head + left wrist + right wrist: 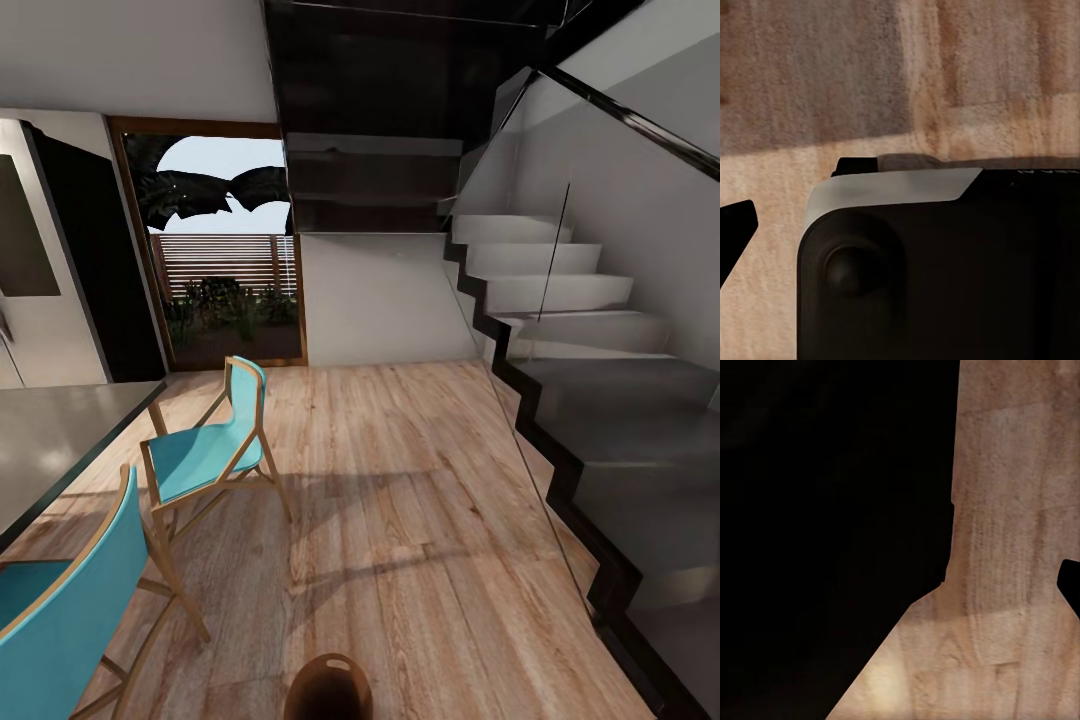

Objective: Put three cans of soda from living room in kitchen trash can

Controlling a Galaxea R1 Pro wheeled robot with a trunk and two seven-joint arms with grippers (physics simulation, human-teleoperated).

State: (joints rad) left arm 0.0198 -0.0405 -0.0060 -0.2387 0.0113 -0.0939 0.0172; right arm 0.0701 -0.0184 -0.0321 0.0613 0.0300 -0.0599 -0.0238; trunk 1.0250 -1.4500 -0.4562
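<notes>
Nearest, at the head view's bottom edge, the round brown trash can [329, 686] stands on matte wood-plank floor [400, 520]. Left, two turquoise chairs [205, 450] with thin wooden frames flank a smooth grey table [50, 440]. Open floor runs ahead to grey angular stairs [570, 330] behind glass, and a wood-framed glass door [225, 260]. Whether the grippers are apart or closed cannot be told.
</notes>
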